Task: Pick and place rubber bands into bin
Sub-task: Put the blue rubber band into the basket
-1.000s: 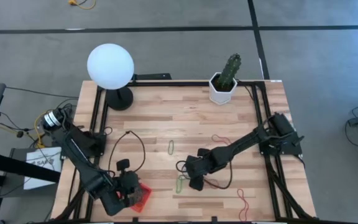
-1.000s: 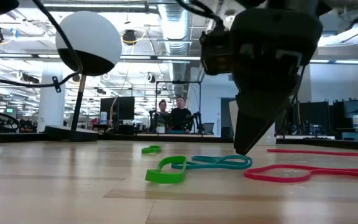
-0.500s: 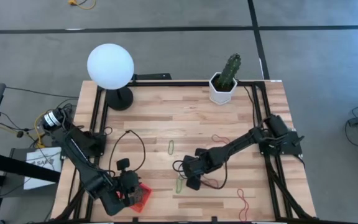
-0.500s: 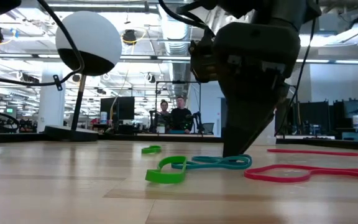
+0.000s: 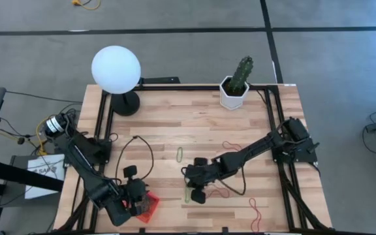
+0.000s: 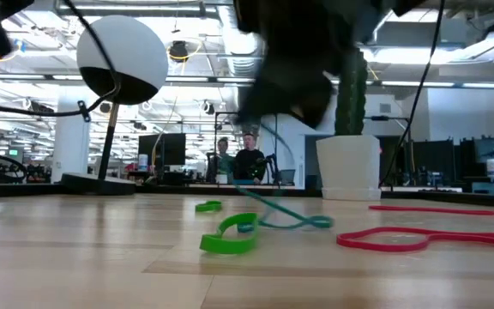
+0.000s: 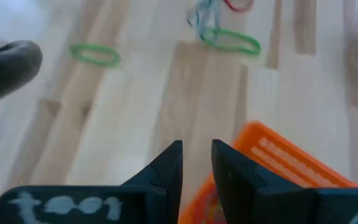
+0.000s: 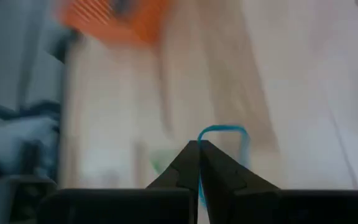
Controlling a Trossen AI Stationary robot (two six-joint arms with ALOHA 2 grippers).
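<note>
The right gripper [image 8: 198, 163] is seen with its fingers pressed together on a blue-green rubber band [image 8: 222, 134], a loop of which stands out past the fingertips in the right wrist view. In the low view that band [image 6: 286, 219] is drawn up at a slant from the wooden table [image 6: 101, 257], its far end still lying on the boards, and its near end is met by a green rubber band [image 6: 228, 235] lying flat just beside it. To the side of these, a red rubber band [image 6: 418, 237] is spread on the table.

In the high view the right gripper [image 5: 194, 189] is placed near the front middle of the table, with the green band [image 5: 187, 194] just beside it. A second green rubber band [image 5: 179, 154] is found farther back, near the table's middle, well apart from the first.

The left gripper [image 7: 196, 163] is held at the front left corner, its fingers set slightly apart with only a narrow gap between them and nothing seen clamped. The orange-red bin [image 5: 149, 206] is located just beside it, tilted up on one edge; what supports it cannot be told. Another red rubber band [image 5: 256, 210] lies near the front right edge.

At the back of the table a white globe lamp [image 5: 115, 69] and a cactus in a white pot [image 5: 236, 83] are stood. Beyond the table, two people [image 6: 237, 158] are seated in the room.
</note>
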